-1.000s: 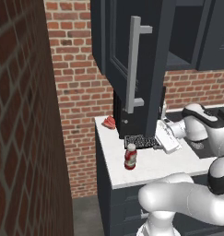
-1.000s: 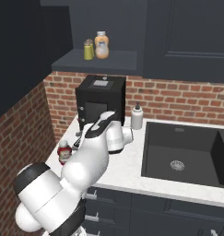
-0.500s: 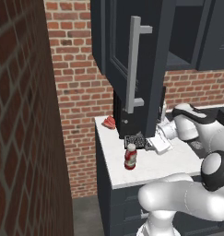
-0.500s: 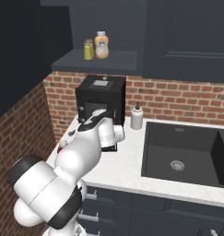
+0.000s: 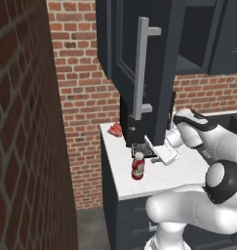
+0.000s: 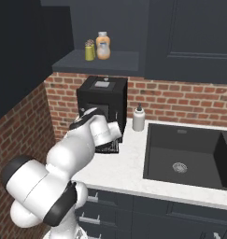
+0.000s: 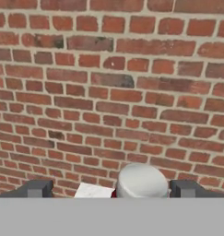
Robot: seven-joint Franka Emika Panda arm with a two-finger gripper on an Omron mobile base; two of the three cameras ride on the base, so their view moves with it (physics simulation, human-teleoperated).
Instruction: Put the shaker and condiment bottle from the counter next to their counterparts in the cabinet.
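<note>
Reach for condiment bottle [image 5: 137, 166] in hand; it stands on counter [image 5: 154, 181] near front edge; gripper [image 7: 111, 190] spread wide but still short of its white cap; next calls for moving forward to the bottle, then closing.

red condiment bottle [image 5: 137, 166] upright on white counter [image 5: 164, 173], near its front edge.

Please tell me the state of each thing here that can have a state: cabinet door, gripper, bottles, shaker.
Cabinet door: open.
Gripper: open, the bottle's white cap still ahead of the fingers.
Condiment bottle: upright on the counter, not lifted.
Yellow-green shaker: upright on the cabinet shelf.
Orange bottle: upright beside it.
</note>
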